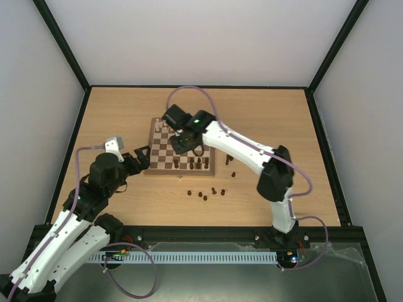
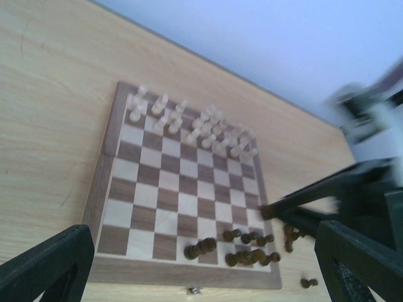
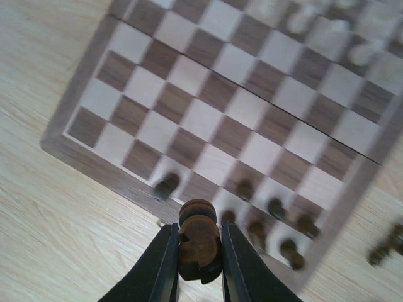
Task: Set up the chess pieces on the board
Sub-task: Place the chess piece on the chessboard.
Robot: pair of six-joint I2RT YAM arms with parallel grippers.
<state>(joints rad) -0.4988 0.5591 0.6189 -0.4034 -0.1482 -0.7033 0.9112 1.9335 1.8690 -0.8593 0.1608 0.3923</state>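
The board (image 1: 162,157) lies mid-table, with several dark chess pieces (image 1: 196,163) in its near right rows. My right gripper (image 1: 182,146) hovers over the board. In the right wrist view this gripper (image 3: 198,234) is shut on a dark brown chess piece (image 3: 199,245) above the board's near edge (image 3: 107,167), and other dark pieces (image 3: 275,207) stand beyond it. My left gripper (image 1: 141,157) is just left of the board. Its fingers (image 2: 50,264) stand wide open with nothing between them, and it looks over the board (image 2: 151,189) and the dark pieces (image 2: 203,247).
Cream chessmen (image 2: 189,123) fill the board's far rows. Several loose dark pieces (image 1: 203,195) lie on the tabletop in front of the board, and more (image 1: 230,158) to its right. Black frame posts and white walls enclose the table.
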